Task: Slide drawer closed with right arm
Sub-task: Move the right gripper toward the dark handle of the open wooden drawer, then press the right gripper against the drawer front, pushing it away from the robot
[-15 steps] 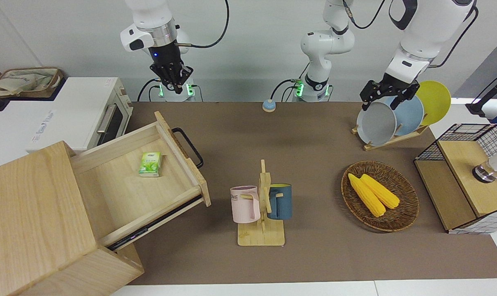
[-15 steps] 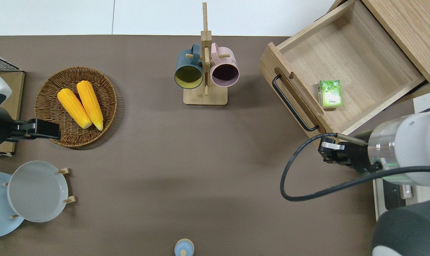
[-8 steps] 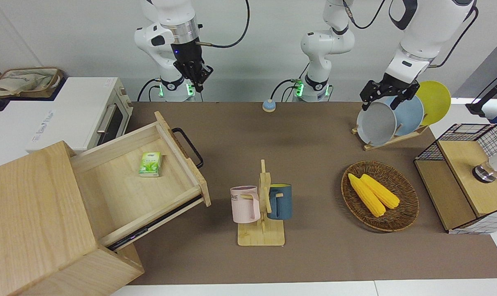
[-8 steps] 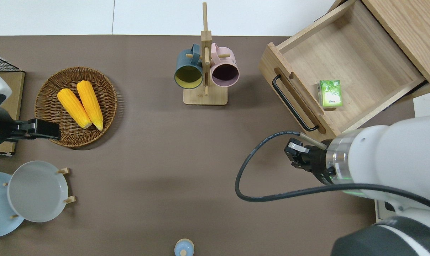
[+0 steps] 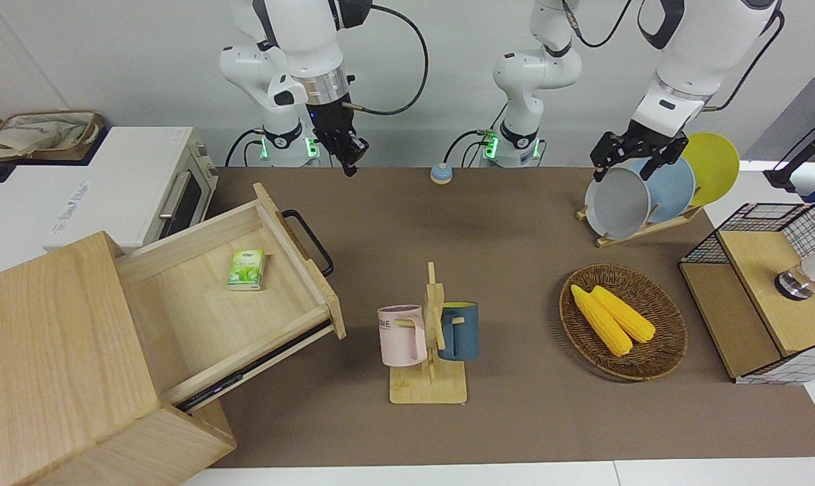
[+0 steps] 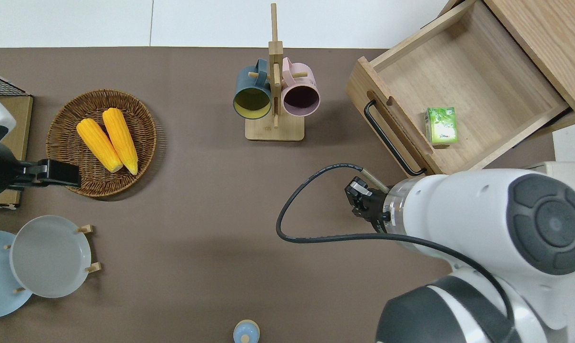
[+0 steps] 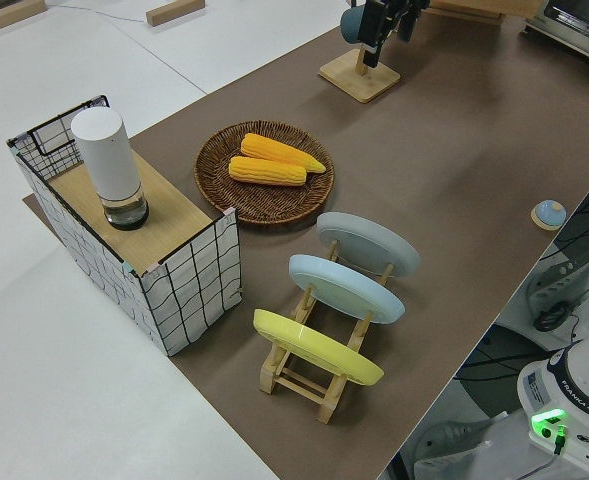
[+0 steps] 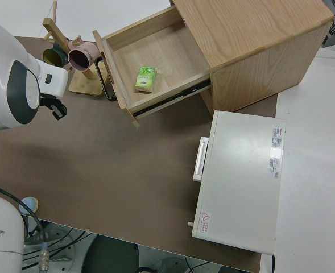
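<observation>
Front view: the wide, shallow light-wood drawer (image 5: 245, 290) stands pulled well out of the big pale wooden cabinet (image 5: 63, 378) at the right arm's end of the brown worktop (image 5: 515, 223). A small green packet (image 5: 246, 269) lies inside it, and the black metal loop handle (image 5: 307, 239) on its front panel faces the middle of the worktop. The right arm's black two-finger tool (image 5: 350, 162) hangs in the air, apart from the drawer and touching nothing; whether its fingers are spread or pressed together cannot be told. The left arm is parked.

Overhead view: the right tool (image 6: 355, 199) is over bare worktop (image 6: 197, 214), near the handle's (image 6: 391, 141) end that lies nearer to the robots, with a clear gap to the front panel. It grasps nothing.

Left side view: the right arm's work hardly shows here.

Right side view: the drawer (image 8: 156, 68) gapes open; the right tool (image 8: 58, 110) is clear of the handle (image 8: 106, 79).
</observation>
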Controlling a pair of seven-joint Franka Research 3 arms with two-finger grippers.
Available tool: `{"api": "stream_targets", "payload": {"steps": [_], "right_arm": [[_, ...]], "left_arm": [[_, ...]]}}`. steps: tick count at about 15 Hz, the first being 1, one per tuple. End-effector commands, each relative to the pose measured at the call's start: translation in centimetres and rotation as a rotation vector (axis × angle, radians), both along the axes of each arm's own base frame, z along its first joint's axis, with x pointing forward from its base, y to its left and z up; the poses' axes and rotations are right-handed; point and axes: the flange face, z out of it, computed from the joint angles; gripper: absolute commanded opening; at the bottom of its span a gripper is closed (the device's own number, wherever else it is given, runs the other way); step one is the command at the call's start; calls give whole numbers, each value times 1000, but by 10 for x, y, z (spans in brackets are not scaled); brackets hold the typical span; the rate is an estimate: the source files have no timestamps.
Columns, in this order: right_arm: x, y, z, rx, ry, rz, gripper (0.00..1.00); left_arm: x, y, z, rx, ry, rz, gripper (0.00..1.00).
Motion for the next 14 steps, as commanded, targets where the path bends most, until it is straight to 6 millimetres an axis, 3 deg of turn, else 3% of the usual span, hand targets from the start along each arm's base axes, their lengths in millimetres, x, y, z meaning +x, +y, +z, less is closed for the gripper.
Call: {"api": "stream_targets", "payload": {"steps": [1,9,14], "right_arm": [[-7,8,-16,16,-4,-40,0],[-7,15,-61,-51,41,-13,0],[6,24,-93,-120,31,-78,0]], "left_arm": [[-3,0,4,13,-4,-10,995],[-3,1,4,13,-4,-8,998],[-3,1,4,13,-4,-7,998]]}}
